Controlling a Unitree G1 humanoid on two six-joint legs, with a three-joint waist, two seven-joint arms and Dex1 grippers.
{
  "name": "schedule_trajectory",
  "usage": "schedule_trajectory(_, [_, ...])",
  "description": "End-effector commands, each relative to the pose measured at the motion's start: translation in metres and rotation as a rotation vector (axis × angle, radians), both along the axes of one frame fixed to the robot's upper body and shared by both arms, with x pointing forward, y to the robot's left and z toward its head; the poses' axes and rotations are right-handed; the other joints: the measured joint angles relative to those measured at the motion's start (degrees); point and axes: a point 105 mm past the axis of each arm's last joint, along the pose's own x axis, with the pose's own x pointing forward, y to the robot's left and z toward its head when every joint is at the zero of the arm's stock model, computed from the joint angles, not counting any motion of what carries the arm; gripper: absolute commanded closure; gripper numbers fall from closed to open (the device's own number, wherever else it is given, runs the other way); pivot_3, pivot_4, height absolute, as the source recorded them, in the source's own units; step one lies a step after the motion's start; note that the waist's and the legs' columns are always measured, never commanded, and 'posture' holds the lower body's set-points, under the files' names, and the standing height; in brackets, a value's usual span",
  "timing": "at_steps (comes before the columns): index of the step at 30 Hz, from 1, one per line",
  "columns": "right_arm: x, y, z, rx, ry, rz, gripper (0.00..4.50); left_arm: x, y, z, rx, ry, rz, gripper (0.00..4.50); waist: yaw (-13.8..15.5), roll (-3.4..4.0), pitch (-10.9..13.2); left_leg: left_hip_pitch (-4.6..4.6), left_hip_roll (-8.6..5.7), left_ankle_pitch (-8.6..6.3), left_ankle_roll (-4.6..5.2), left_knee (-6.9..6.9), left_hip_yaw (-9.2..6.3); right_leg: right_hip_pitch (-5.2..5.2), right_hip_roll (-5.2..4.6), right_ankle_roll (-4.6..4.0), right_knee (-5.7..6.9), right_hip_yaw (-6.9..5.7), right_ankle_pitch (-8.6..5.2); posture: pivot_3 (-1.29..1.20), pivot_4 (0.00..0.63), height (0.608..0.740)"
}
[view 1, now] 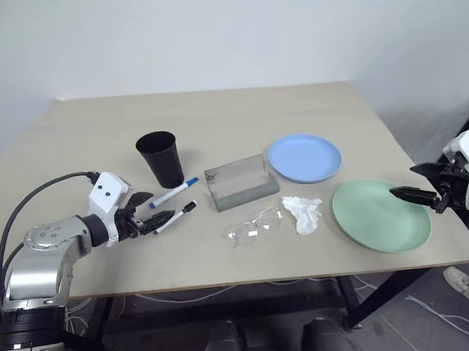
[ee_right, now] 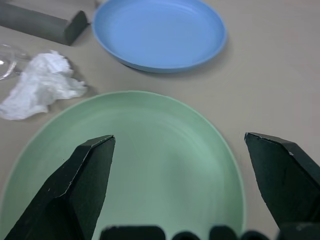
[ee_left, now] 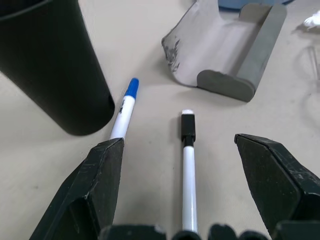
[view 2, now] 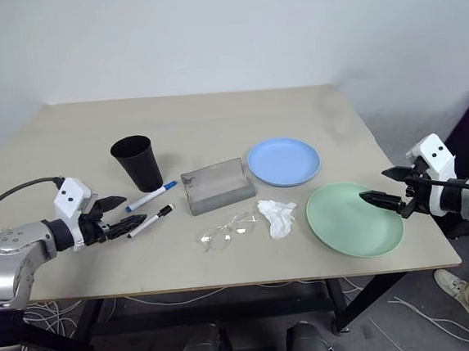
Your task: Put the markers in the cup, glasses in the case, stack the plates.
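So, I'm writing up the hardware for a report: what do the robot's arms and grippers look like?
The left arm has silver-grey metal segments with black joints, and a black cable loops from its wrist back toward the shoulder. Each wrist carries a white boxy camera housing with two dark dots. The left gripper and right gripper each have two matte black, wedge-shaped tapering fingers.

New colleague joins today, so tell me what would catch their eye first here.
The mint green plate at the table's right edge, with the open right gripper poised over its rim, and the light blue plate just behind it. On the left, the open left gripper straddles the black-capped marker, beside the blue-capped marker and black cup.
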Motion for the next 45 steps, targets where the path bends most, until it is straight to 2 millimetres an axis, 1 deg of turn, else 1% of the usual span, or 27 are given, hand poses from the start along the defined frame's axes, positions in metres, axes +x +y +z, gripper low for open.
schedule_trajectory(1, [0.007,-0.002,0.005,-0.012,-0.025,-0.016,0.00,-0.006,-0.013,0.020,-0.025,-0.058,-0.057,0.76,-0.03,-0.01,0.00,-0.01,0.00,0.00,0.00,0.00,0.00,-0.01,0.00,0.00,0.00,0.00,0.00,0.00,0.000,0.649])
schedule_trajectory(2, [0.008,-0.004,0.002,-0.013,-0.016,-0.023,0.00,-0.009,-0.017,0.020,-0.028,-0.055,-0.068,0.76,-0.03,-0.01,0.00,0.00,0.00,0.00,0.00,0.00,0.00,0.00,0.00,0.01,0.00,0.00,0.00,0.00,0.000,0.649])
schedule_trajectory(5, [0.019,-0.014,-0.014,-0.003,0.017,-0.123,0.00,-0.014,-0.016,0.018,-0.032,-0.050,-0.055,0.76,-0.10,0.00,0.00,0.00,0.00,0.00,0.00,0.00,0.01,0.00,0.00,0.07,0.00,0.00,0.05,0.00,0.000,0.649])
schedule_trajectory(7, [0.023,-0.020,-0.022,0.006,0.034,-0.166,0.00,-0.019,-0.019,0.018,-0.042,-0.046,-0.062,0.76,-0.14,0.01,0.00,0.02,0.01,0.01,0.01,0.03,0.01,0.01,0.01,0.14,0.00,0.00,0.16,0.00,0.000,0.649])
schedule_trajectory(12, [0.026,-0.015,-0.045,0.019,0.099,-0.199,0.00,-0.024,-0.024,0.023,-0.080,-0.049,-0.091,0.76,0.00,0.06,-0.02,0.01,0.03,0.03,0.04,0.05,0.01,0.00,0.01,0.21,0.00,0.00,0.24,0.00,0.000,0.649])
schedule_trajectory(16, [0.028,-0.014,-0.054,0.039,0.124,-0.224,0.00,-0.028,-0.028,0.029,-0.119,-0.051,-0.117,0.76,-0.05,0.09,-0.02,-0.01,0.03,0.04,0.06,0.08,0.04,0.00,0.01,0.21,0.00,0.01,0.24,0.00,0.000,0.649])
schedule_trajectory(20, [0.030,-0.012,-0.058,0.058,0.141,-0.246,0.00,-0.030,-0.026,0.027,-0.120,-0.051,-0.105,0.76,-0.06,0.13,-0.05,-0.01,0.03,0.04,0.06,0.08,0.03,0.00,0.01,0.21,0.00,0.01,0.25,0.00,0.000,0.649])
schedule_trajectory(22, [0.030,-0.011,-0.059,0.077,0.150,-0.255,0.37,-0.030,-0.026,0.026,-0.121,-0.051,-0.100,0.69,-0.05,0.14,-0.06,0.00,0.03,0.04,0.06,0.08,0.02,0.00,0.02,0.22,0.00,0.01,0.26,0.00,0.000,0.649])
schedule_trajectory(24, [0.030,-0.011,-0.059,0.096,0.158,-0.268,0.89,-0.030,-0.025,0.025,-0.121,-0.052,-0.095,0.69,-0.04,0.14,-0.06,-0.01,0.03,0.04,0.06,0.09,0.03,0.00,0.02,0.22,0.00,0.01,0.26,0.00,0.000,0.649])
schedule_trajectory(28, [0.032,-0.015,-0.058,0.139,0.180,-0.320,2.32,-0.027,-0.025,0.023,-0.123,-0.054,-0.089,0.69,-0.06,0.14,-0.07,-0.01,0.03,0.04,0.06,0.09,0.03,0.02,0.02,0.22,0.00,0.01,0.26,0.00,0.000,0.649])
schedule_trajectory(31, [0.034,-0.019,-0.057,0.212,0.212,-0.380,3.33,-0.025,-0.026,0.021,-0.125,-0.058,-0.086,0.69,-0.06,0.15,-0.07,-0.01,0.03,0.05,0.07,0.09,0.03,0.01,0.02,0.22,0.00,0.01,0.27,0.00,0.000,0.649])
schedule_trajectory(32, [0.035,-0.019,-0.055,0.240,0.220,-0.395,3.74,-0.024,-0.027,0.021,-0.126,-0.059,-0.086,0.69,-0.06,0.15,-0.07,-0.01,0.03,0.05,0.07,0.09,0.03,0.01,0.02,0.22,0.00,0.01,0.27,0.00,0.000,0.649])
schedule_trajectory(34, [0.037,-0.020,-0.051,0.294,0.233,-0.425,4.34,-0.022,-0.028,0.019,-0.128,-0.062,-0.084,0.69,-0.06,0.15,-0.07,0.00,0.03,0.06,0.09,0.10,0.03,0.02,0.02,0.20,0.00,0.01,0.28,0.00,0.000,0.649])
schedule_trajectory(35, [0.039,-0.020,-0.049,0.317,0.237,-0.437,4.46,-0.021,-0.028,0.019,-0.128,-0.063,-0.084,0.69,-0.08,0.16,-0.08,0.00,0.03,0.07,0.11,0.10,0.03,0.01,0.02,0.19,0.00,0.01,0.29,0.00,0.000,0.649])
schedule_trajectory(38, [0.043,-0.020,-0.043,0.382,0.248,-0.468,4.46,-0.020,-0.029,0.017,-0.129,-0.064,-0.084,0.69,-0.10,0.16,-0.08,-0.01,0.02,0.08,0.12,0.18,0.03,0.00,0.02,0.13,0.00,0.01,0.34,0.00,0.000,0.649])
schedule_trajectory(42, [0.053,-0.005,-0.013,0.550,0.250,-0.430,4.46,-0.019,-0.030,0.016,-0.130,-0.068,-0.082,0.69,-0.12,0.33,-0.07,-0.02,0.02,0.08,0.13,0.22,0.06,-0.11,0.00,0.07,0.00,0.02,0.40,0.00,0.000,0.649])
schedule_trajectory(43, [0.055,0.000,-0.007,0.572,0.253,-0.413,4.46,-0.019,-0.030,0.016,-0.131,-0.069,-0.082,0.69,-0.13,0.33,-0.08,-0.02,0.02,0.08,0.13,0.22,0.05,-0.14,0.00,0.06,0.00,0.02,0.44,0.00,0.000,0.649])
schedule_trajectory(45, [0.057,0.005,0.000,0.587,0.257,-0.394,4.46,-0.019,-0.031,0.016,-0.131,-0.071,-0.082,0.69,-0.13,0.34,-0.08,-0.01,0.03,0.08,0.13,0.22,0.02,-0.16,0.01,0.08,0.00,0.02,0.48,0.00,0.000,0.649])
